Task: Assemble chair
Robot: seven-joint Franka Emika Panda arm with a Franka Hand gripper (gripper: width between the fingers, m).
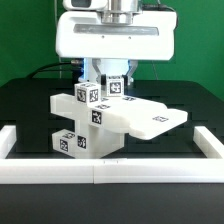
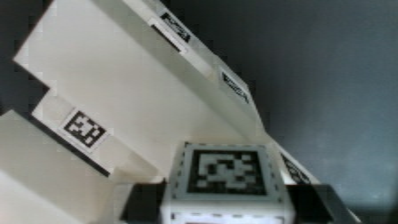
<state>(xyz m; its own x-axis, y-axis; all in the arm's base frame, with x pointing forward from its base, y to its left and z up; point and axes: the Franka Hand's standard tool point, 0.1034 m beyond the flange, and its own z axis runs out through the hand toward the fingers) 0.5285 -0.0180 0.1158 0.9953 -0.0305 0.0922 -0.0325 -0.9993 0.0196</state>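
Above the stacked chair assembly (image 1: pixel 95 125), we see the gripper (image 1: pixel 113 82) seemingly clamped on a small tagged cube (image 2: pixel 222 170), which next needs careful seating.

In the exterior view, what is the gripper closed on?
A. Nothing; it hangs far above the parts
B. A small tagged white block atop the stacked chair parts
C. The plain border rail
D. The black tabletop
B: the gripper sits on a small tagged block above the stacked chair parts, its fingers flanking that block in the wrist view.
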